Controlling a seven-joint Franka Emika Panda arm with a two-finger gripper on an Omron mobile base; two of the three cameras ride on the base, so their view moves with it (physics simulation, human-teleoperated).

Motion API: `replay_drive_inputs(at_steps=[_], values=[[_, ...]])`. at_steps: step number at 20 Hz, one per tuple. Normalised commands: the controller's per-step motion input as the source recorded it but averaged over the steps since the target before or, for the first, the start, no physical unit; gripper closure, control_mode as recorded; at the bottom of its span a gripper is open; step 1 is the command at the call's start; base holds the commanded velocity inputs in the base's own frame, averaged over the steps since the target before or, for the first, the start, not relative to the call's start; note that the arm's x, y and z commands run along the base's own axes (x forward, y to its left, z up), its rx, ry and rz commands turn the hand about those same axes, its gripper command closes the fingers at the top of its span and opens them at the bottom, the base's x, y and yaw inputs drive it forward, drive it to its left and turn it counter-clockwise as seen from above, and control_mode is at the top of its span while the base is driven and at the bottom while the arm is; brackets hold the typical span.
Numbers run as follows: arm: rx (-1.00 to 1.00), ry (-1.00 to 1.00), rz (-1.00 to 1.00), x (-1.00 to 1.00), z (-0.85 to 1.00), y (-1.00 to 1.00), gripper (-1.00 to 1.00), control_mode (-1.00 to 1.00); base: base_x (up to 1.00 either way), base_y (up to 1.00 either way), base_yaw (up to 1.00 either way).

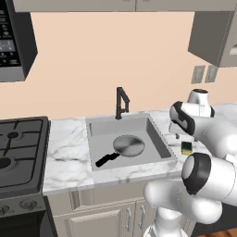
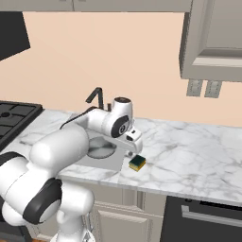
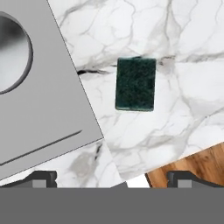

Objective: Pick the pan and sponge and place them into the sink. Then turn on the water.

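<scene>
The pan [image 1: 128, 146] is lying in the sink [image 1: 157, 139], handle pointing toward the front left corner, so by my read that half is done and you're on the sponge [image 2: 137, 163] now. No water at the faucet [image 1: 121, 103]; that step comes last.

Your gripper [image 3: 111, 178] hangs over the counter [image 2: 189, 146], just right of the sink, fingers spread wide with nothing between them. In the hand view the sponge sits green side up on the marble, ahead of the two fingertips [image 3: 43, 177] and roughly centred between them, well clear of contact. It lies just beside the sink's right rim, near the counter's front edge.

In the right base view the hand is above the sponge and a touch toward the sink, so you're nearly lined up but high.

What the next move calls for, as I judge it: come straight down, keeping the sponge centred between the fingers, and check that the jaws straddle its narrower span before you close. It's a small, soft block, so a light squeeze should do. Mind the sink rim on one side as you descend. Then lift, carry left over the basin, and release beside the pan.
</scene>
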Motion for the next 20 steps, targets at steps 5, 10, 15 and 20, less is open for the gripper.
replay_drive_inputs(at_steps=[5, 10, 15, 20], values=[[0.0, 0.01, 0.02, 0.0, -0.02, -0.21, -1.0, -1.0, 0.0, 0.0, 0.0], [0.0, 0.0, 0.03, 0.01, -0.01, -0.12, -1.0, -1.0, 0.0, 0.0, 0.0], [0.0, 0.0, 0.03, 0.0, -0.04, -0.07, -1.0, -1.0, 0.0, 0.0, 0.0], [-0.01, 0.0, 0.03, 0.01, -0.07, -0.09, -1.0, -1.0, 0.0, 0.0, 0.0]])
